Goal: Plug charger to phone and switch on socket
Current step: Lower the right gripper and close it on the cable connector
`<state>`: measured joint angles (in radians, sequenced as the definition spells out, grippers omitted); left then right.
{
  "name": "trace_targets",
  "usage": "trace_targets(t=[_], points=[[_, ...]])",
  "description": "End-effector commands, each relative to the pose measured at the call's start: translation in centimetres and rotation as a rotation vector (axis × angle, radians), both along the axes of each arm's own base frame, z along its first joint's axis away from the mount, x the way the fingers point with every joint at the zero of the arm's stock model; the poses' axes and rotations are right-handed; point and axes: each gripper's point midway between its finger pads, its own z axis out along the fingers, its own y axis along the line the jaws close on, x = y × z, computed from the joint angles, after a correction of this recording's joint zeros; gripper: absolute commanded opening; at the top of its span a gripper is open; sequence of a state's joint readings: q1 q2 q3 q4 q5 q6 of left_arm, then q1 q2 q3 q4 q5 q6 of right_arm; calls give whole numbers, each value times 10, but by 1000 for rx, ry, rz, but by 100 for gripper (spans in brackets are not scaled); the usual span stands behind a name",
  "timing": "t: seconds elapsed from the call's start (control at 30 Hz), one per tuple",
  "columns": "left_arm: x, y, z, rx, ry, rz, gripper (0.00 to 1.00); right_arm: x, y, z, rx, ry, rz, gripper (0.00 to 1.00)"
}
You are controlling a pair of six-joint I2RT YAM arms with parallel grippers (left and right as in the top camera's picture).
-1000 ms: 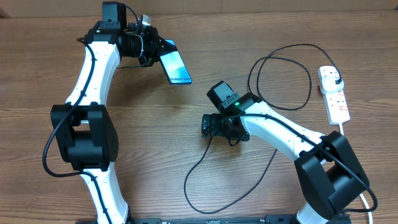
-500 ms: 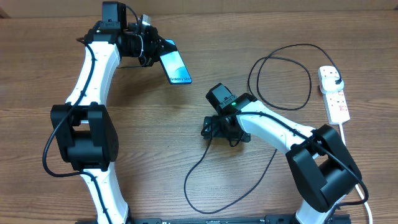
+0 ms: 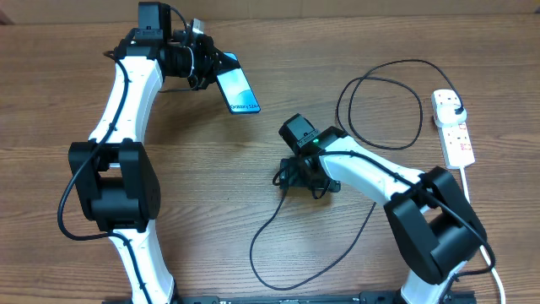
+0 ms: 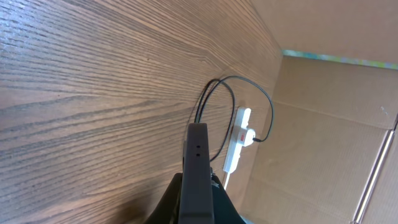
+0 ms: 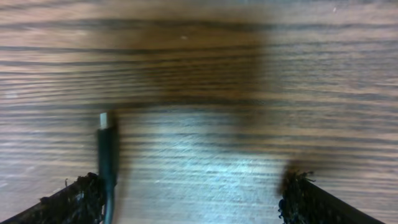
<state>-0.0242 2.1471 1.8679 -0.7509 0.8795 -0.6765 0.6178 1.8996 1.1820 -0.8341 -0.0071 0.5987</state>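
Right arm: against one second before, its dark elbow block in the lower right of the overhead view sits more to the left and a little higher. The wrist has come slightly down and left.
Right gripper [image 3: 287, 176]: low over the table [image 3: 169, 253] near the frame centre, its jaws spread wide, narrower than before, pinching nothing.
Left arm: unchanged, in the upper left of the frame.
Left gripper [image 3: 218, 69]: pressed on the upper end of the phone [image 3: 239, 91], as before.
Phone: held tilted with the light-blue screen up; in the left wrist view only its dark edge shows.
Charger [image 3: 380, 84]: thin black cable in a loop right of centre, then running under the right gripper and curving to the lower middle.
Connector tip [image 5: 106, 121]: on the wood just beside the finger [image 5: 81, 196] at the lower left of the right wrist view, blurred; I cannot tell if they touch.
Socket [image 3: 453, 127]: white strip at the right edge, well apart from the phone.
Plug [image 3: 453, 105]: white, seated in the upper end of the socket.
Obstruction: the right wrist covers the cable under it from above.
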Motion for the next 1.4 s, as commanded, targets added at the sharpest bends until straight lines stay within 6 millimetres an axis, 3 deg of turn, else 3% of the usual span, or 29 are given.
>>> trace_targets(t=[0.0, 0.27, 0.37, 0.6, 0.7, 0.8, 1.37], points=[[2, 2, 20, -27, -58, -19, 4, -2, -6, -19, -61, 30, -8, 92], [2, 2, 20, -27, -57, -18, 4, -5, -9, -29, -77, 55, -29, 92], [2, 2, 20, -27, -57, -18, 4, -5, -9, -29, -76, 53, -32, 87], [2, 2, 20, -27, -57, -18, 4, -1, -8, -29, -77, 36, -56, 67], [2, 2, 20, -27, -57, -18, 4, 0, -9, -29, -79, 32, -56, 50], [2, 2, 20, -27, -57, -18, 4, 2, -9, -28, -83, 20, -57, 40], [2, 2, 20, -27, -56, -18, 4, 11, -5, -28, -68, -19, -51, 29]])
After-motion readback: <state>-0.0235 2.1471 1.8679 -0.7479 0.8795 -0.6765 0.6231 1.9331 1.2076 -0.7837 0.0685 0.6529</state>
